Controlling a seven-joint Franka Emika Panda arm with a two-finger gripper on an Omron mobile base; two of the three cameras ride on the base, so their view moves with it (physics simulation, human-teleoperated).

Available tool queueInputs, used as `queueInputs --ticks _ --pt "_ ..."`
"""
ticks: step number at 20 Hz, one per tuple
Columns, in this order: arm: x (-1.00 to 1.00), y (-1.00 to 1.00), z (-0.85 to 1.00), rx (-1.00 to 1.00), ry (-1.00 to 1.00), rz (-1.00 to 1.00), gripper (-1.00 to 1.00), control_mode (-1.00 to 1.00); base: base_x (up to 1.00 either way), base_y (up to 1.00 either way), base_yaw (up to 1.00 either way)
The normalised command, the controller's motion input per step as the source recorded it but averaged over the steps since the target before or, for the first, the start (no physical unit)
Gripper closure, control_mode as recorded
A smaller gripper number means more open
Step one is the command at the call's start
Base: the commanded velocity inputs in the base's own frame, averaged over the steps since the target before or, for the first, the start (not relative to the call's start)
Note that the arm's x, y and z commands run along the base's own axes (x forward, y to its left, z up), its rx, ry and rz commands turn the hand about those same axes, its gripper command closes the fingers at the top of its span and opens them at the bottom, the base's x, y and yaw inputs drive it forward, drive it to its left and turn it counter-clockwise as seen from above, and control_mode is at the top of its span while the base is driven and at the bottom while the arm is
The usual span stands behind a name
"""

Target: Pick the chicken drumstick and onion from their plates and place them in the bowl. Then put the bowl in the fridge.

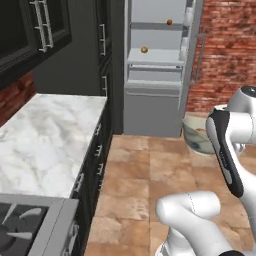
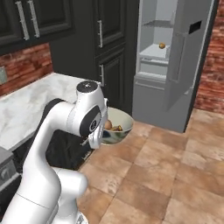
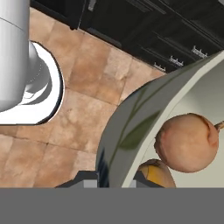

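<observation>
My gripper (image 3: 111, 180) is shut on the wall of the pale greyish-cream bowl (image 3: 131, 118), one finger outside and one inside the rim. The bowl (image 2: 124, 124) hangs above the tiled floor, partly hidden behind my forearm in both base views (image 1: 196, 134). Inside it lie the round brownish onion (image 3: 187, 142) and the golden-brown chicken drumstick (image 3: 158, 174), both also seen from the right base (image 2: 108, 125), (image 2: 118, 128). The silver-grey fridge (image 1: 152, 100) stands ahead with its door (image 2: 188, 61) swung open. The plates are out of view.
Small round items sit on the fridge shelves (image 1: 144, 50), (image 1: 169, 22). A marble counter (image 1: 45, 135) over black cabinets (image 1: 97, 150) runs along the left, with a stove (image 1: 20, 225) at its near end. A brick wall (image 1: 225, 50) stands right of the fridge.
</observation>
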Motion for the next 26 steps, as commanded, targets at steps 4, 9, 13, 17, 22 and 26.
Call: queueInputs --ticks 4,9,13,17,22,26 --pt "0.00 0.00 0.00 0.00 0.00 0.00 1.00 1.00 0.83 0.38 -0.19" --pt "0.00 0.00 0.00 0.00 0.00 0.00 1.00 1.00 0.93 0.33 -0.02" --pt "0.00 0.00 0.00 0.00 0.00 0.00 1.00 1.00 0.94 0.28 0.00" --pt "0.00 0.00 0.00 0.00 0.00 0.00 1.00 1.00 0.93 0.18 -0.08" --pt "0.00 0.00 0.00 0.00 0.00 0.00 1.00 1.00 0.92 0.19 -0.13" --pt "0.00 0.00 0.00 0.00 0.00 0.00 1.00 1.00 0.94 0.22 -0.06"
